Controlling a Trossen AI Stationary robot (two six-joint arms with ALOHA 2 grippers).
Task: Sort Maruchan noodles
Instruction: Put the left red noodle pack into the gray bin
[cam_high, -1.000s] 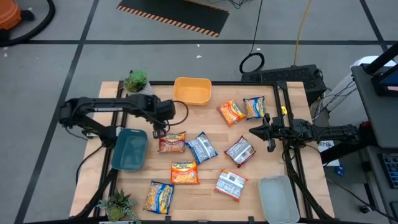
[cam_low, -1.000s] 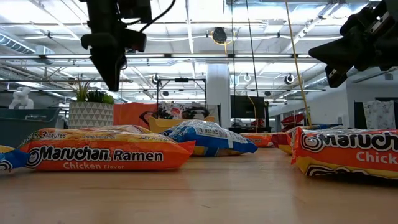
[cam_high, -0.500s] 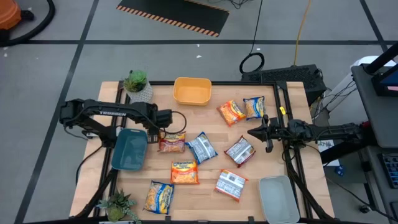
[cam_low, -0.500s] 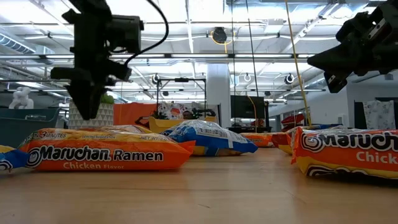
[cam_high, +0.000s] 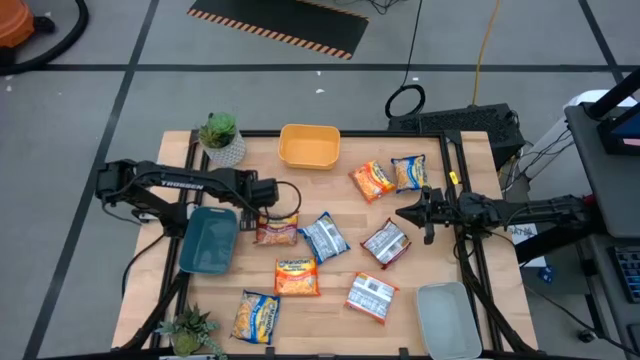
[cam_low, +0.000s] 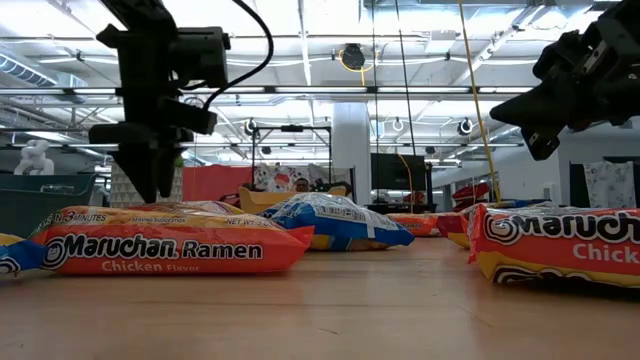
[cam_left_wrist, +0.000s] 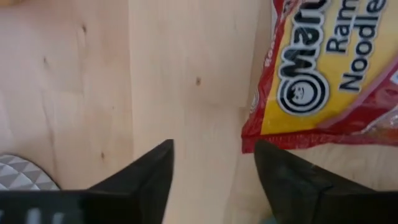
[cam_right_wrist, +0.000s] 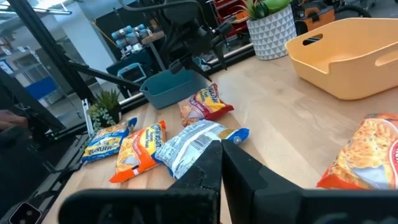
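Wooden counter (cam_high: 340, 200) carrying eight ramen packets (cam_high: 323, 238) loose across its middle, none inside a bin. Yellow bin (cam_high: 309, 146) at the far edge; blue bin (cam_high: 208, 241) at the left; clear bin (cam_high: 446, 318) at the near right corner. Left tool (cam_high: 250, 213), fingers (cam_left_wrist: 142, 175) apart and holding nothing, points down between the blue bin and a red-and-yellow packet (cam_left_wrist: 323, 68), just beside that packet's edge. Right tool (cam_high: 422, 214), closed and empty, hangs above the counter near a white packet (cam_high: 386, 243).
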